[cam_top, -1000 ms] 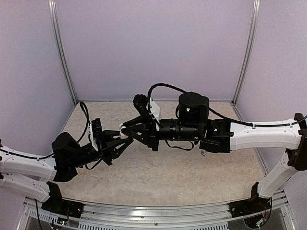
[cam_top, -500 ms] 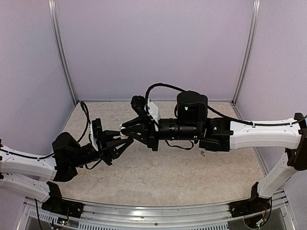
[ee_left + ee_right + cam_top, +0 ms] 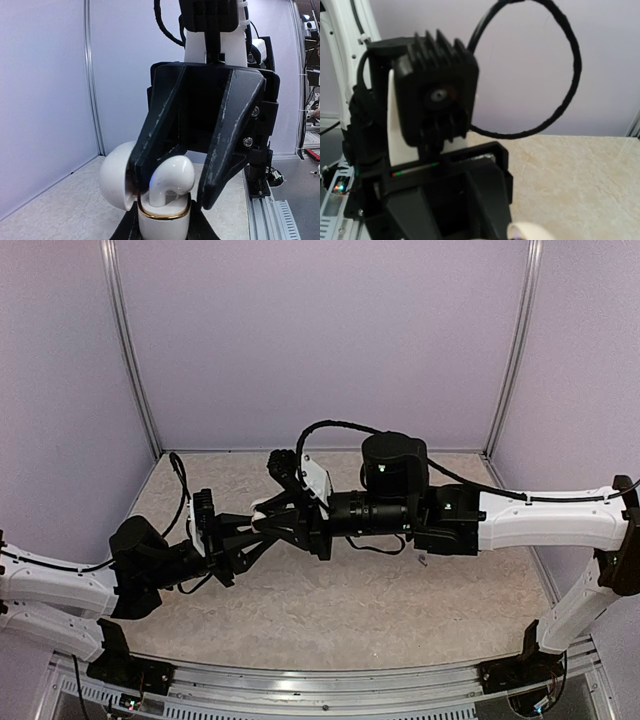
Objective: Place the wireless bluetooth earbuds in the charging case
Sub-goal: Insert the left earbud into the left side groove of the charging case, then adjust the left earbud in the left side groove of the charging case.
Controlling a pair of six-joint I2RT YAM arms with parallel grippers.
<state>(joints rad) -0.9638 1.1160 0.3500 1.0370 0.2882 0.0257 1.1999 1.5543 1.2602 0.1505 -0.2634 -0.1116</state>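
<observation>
Both arms meet mid-air left of centre, above the surface (image 3: 400, 610). Left arm comes in low from the left, wrist angled up and right. Right arm is stretched nearly level across the surface, pointing left.

Left gripper (image 3: 250, 535) is clamped on the charging case (image 3: 162, 222), holding it upright with the lid (image 3: 115, 177) flipped open to the side.

Right gripper (image 3: 172, 194) comes down over the case mouth with its fingers apart, straddling the earbud (image 3: 170, 175). One finger overlaps the bud's side; there's a visible gap at the other.

The earbud is glossy white, stem down in the case well, rounded head standing above the gold rim. The case is white and rounded.

The right wrist view is mostly the left wrist camera housing, with only a pale sliver at the bottom edge.
</observation>
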